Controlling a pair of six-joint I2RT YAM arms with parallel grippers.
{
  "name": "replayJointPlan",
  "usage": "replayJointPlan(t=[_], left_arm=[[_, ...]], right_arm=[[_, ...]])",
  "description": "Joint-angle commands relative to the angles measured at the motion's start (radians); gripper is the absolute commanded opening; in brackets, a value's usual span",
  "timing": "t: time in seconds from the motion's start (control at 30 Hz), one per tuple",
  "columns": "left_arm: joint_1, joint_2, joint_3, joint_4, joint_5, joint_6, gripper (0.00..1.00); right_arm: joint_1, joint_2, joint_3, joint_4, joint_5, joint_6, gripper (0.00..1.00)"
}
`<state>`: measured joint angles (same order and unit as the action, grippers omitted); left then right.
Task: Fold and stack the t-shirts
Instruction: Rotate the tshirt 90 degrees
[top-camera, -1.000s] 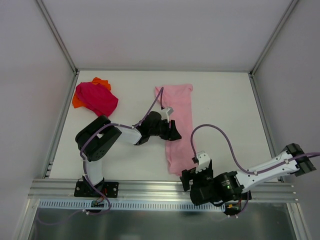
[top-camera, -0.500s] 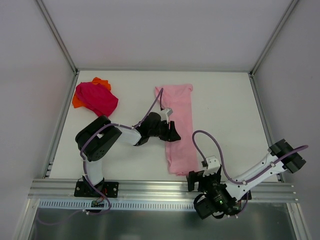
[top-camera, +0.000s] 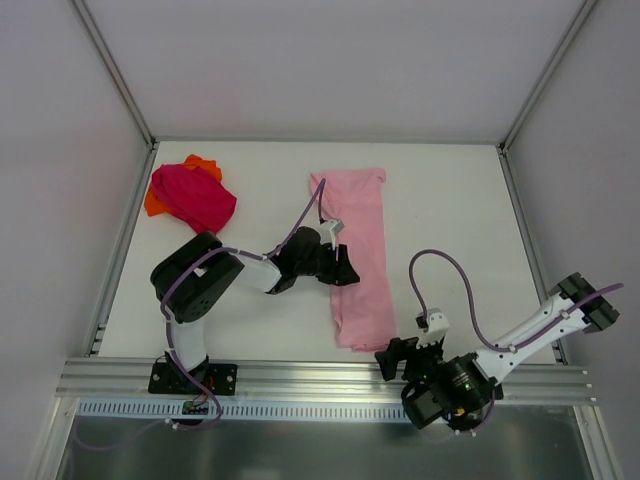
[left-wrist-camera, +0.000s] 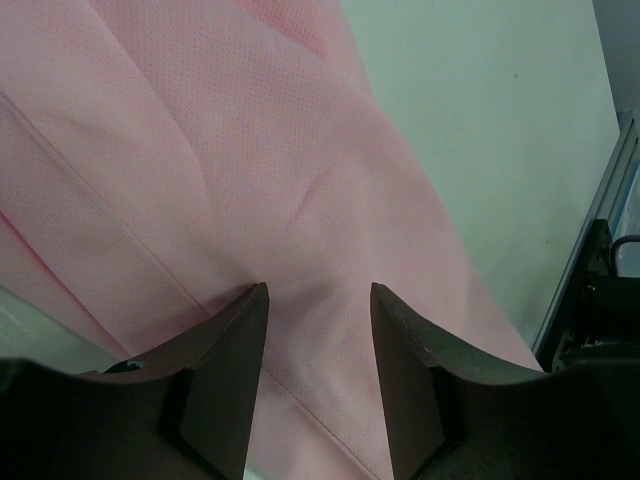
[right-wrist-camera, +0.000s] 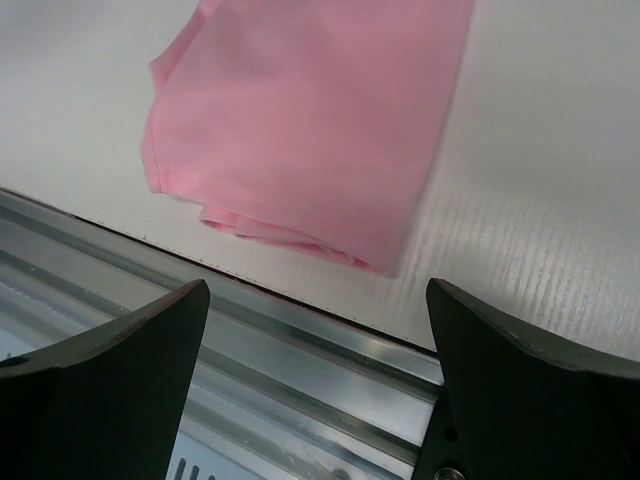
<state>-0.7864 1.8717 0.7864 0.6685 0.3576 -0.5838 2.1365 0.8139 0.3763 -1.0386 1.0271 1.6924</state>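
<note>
The light pink t-shirt (top-camera: 357, 240) lies folded into a long narrow strip running from the back of the table to its near edge. My left gripper (top-camera: 344, 272) rests on the strip's left edge about halfway along. In the left wrist view it (left-wrist-camera: 318, 290) is open, with pink cloth (left-wrist-camera: 250, 150) under and between the fingers. My right gripper (top-camera: 392, 358) is open and empty over the near rail, just off the strip's near end (right-wrist-camera: 310, 120); its jaws (right-wrist-camera: 316, 288) stand wide apart. The magenta t-shirt (top-camera: 192, 196) lies crumpled at the back left on the orange t-shirt (top-camera: 152, 205).
A metal rail (top-camera: 300, 375) runs along the table's near edge and shows under the right gripper (right-wrist-camera: 300, 340). Grey walls with metal posts (top-camera: 115, 85) close the left, back and right sides. The right arm's purple cable (top-camera: 455, 290) loops over the table's right part.
The right gripper has drawn back from the shirt's near end toward the rail and shifted right, and its elbow has swung. The left gripper has barely moved.
</note>
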Motion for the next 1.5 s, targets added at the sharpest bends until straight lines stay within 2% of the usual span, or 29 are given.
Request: replayJointPlan(t=[0.0,0.07,0.17,0.27,0.3,0.43,0.63,0.73,0.83,0.9,1.17,1.3,1.43,1.47], left_arm=[[-0.008,-0.045,-0.012,0.043,-0.012,0.013,0.46],[-0.008,-0.045,-0.01,0.048,-0.008,0.012,0.46],[-0.008,-0.043,-0.01,0.045,-0.011,0.013,0.46],[-0.01,-0.042,-0.007,0.048,-0.011,0.012,0.46],[-0.008,-0.043,-0.01,0.051,-0.009,0.009,0.46],[-0.008,-0.042,-0.015,0.054,-0.016,0.012,0.46],[-0.008,-0.04,-0.01,0.048,-0.011,0.015,0.46],[-0.007,-0.049,-0.01,0.04,-0.019,0.016,0.46],[-0.007,-0.057,-0.015,0.031,-0.017,0.019,0.45],[-0.007,-0.068,-0.018,0.022,-0.031,0.028,0.45],[-0.007,-0.069,-0.016,0.022,-0.028,0.021,0.46],[-0.007,-0.068,-0.03,0.043,-0.031,0.013,0.46],[-0.005,-0.063,-0.033,0.052,-0.028,0.007,0.45],[-0.005,-0.065,-0.033,0.052,-0.028,0.01,0.45]], right_arm=[[0.003,-0.045,0.026,0.002,0.068,-0.057,0.96],[0.003,-0.076,0.062,-0.015,0.054,-0.135,0.96],[-0.006,-0.062,0.148,-0.132,0.013,-0.216,0.96],[-0.016,0.072,0.318,-0.276,-0.028,-0.253,0.97],[-0.016,0.165,0.407,-0.364,-0.051,-0.258,0.97],[-0.02,0.371,0.564,-0.596,-0.113,-0.243,0.99],[-0.084,0.594,0.663,-0.617,-0.153,-0.537,1.0],[-0.134,0.648,0.655,-0.618,-0.153,-0.646,1.0],[-0.181,0.645,0.618,-0.618,-0.156,-0.683,1.0],[-0.17,0.64,0.639,-0.62,-0.148,-0.717,1.0],[-0.254,0.601,0.673,-0.62,-0.107,-0.757,0.99],[-0.267,0.428,0.69,-0.603,-0.026,-0.599,1.0],[-0.265,0.236,0.557,-0.412,0.042,-0.597,1.0],[-0.267,0.197,0.523,-0.317,0.051,-0.603,1.0]])
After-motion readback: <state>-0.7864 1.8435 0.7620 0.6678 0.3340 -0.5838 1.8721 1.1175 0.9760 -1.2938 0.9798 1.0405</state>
